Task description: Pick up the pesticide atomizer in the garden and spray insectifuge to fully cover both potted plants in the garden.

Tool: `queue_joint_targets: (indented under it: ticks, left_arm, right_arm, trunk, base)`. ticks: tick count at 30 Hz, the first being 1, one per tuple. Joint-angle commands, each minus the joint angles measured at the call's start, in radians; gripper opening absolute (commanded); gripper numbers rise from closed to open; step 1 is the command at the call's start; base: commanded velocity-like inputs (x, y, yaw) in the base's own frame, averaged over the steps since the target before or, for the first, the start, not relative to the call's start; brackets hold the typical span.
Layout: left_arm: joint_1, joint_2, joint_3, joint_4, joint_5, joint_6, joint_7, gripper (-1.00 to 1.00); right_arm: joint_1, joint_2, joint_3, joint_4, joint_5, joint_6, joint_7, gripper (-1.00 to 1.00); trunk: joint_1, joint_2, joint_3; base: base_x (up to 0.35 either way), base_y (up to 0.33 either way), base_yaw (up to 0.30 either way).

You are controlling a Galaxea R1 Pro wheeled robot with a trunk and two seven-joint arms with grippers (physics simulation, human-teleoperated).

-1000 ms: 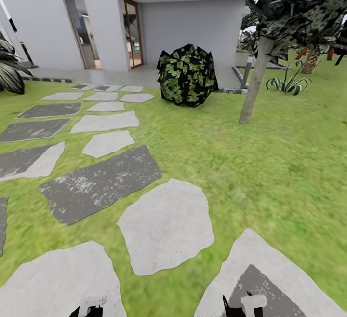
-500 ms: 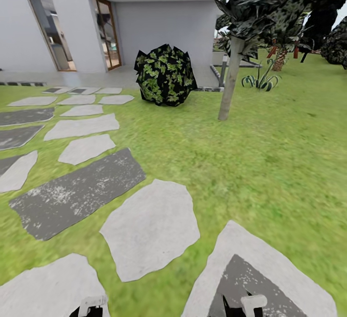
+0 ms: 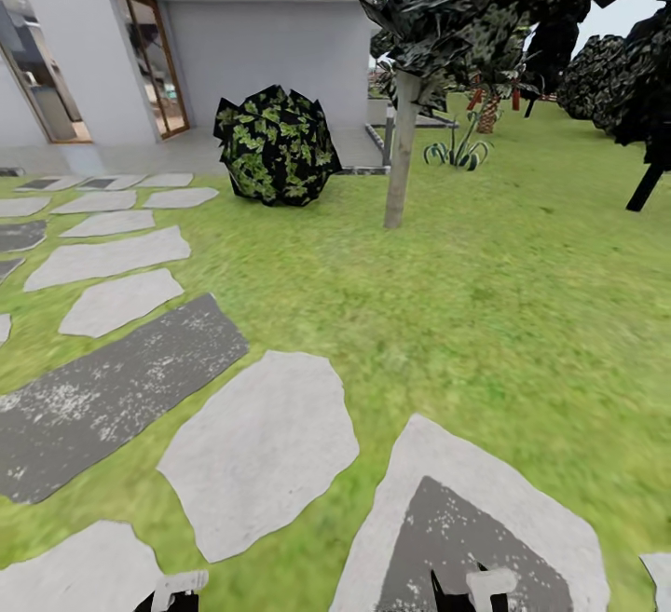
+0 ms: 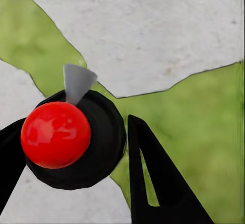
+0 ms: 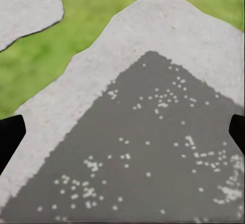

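The whole head view has swung: the round dark bush with yellow-green leaves (image 3: 275, 144), the pale slim tree trunk (image 3: 401, 151) and the white house wall (image 3: 270, 34) all sit further toward the picture's left than a second ago, and more open lawn and dark trees show on the right. That is the camera turning to the robot's right, not the things moving.

The pesticide atomizer (image 4: 69, 137), seen end-on in the left wrist view as a black round body with a glossy red ball and a small grey cone nozzle, sits between the black fingers of the left gripper (image 4: 71, 132). The fingers look pressed in against it from both sides, so it appears to be carried. Under it lie a pale grey stepping stone (image 4: 153, 29) and strips of green lawn (image 4: 204, 121).

The right gripper (image 5: 122, 132) is spread wide with nothing in it, its black tips at the opposite edges of its wrist view, over a pale stepping stone with a dark speckled patch (image 5: 153, 147). In the head view both grippers hang low in front of the trunk.

Picking up looks done; the step in hand seems to be travelling through the garden toward the potted plants. The next move likely calls for turning and driving on until one low green rosette in its pot is in front, then aiming the nozzle at its leaves.
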Motion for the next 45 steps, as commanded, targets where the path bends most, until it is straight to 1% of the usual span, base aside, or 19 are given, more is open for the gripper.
queue_joint_targets:
  ticks: [1, 45]
  left_arm:
    - [0.000, 0.000, -0.001, 0.000, 0.008, -0.003, -0.001, -1.00]
    - [0.000, 0.000, -0.001, 0.000, 0.006, -0.003, -0.002, -1.00]
  right_arm:
    - [-0.001, 0.000, -0.002, 0.001, 0.007, -0.003, 0.000, 1.00]
    - [-0.001, 0.000, -0.001, 0.002, 0.007, -0.002, 0.001, 1.00]
  trunk:
    - [0.000, 0.000, -0.001]
    - [0.000, 0.000, 0.000]
  base:
    - [0.000, 0.000, -0.267]
    - [0.000, 0.000, -0.276]
